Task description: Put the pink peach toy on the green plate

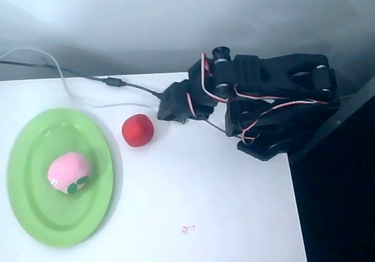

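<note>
Overhead view: we see the pink peach toy [70,172] lying inside the green plate [35,215], about at the plate's middle, its dark green leaf patches turned toward the lower right. The plate sits at the left of the white bench [205,215]. A red ball [137,130] rests on the bench just right of the plate's upper rim. The black arm [275,104] is folded at the upper right, its fingers [171,105] near the ball; we cannot tell how wide they stand. Cables [88,77] trail across the back edge.
</note>
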Robot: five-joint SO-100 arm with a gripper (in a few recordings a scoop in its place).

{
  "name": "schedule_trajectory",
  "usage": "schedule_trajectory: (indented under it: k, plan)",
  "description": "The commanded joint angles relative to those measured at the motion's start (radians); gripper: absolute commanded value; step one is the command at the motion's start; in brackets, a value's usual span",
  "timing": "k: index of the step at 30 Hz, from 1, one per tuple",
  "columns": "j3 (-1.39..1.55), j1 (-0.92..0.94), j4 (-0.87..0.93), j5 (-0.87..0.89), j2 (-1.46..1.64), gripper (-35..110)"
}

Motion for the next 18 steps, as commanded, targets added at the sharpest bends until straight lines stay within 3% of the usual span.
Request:
schedule_trajectory:
  k: [1, 6, 18]
  plan:
    - [0.161, -0.032, 0.015, 0.035, 0.133, 0]
    - [0.337, -0.098, 0.015, 0.089, 0.250, 0]
    - [0.598, -0.041, -0.005, 0.064, 0.442, 0]
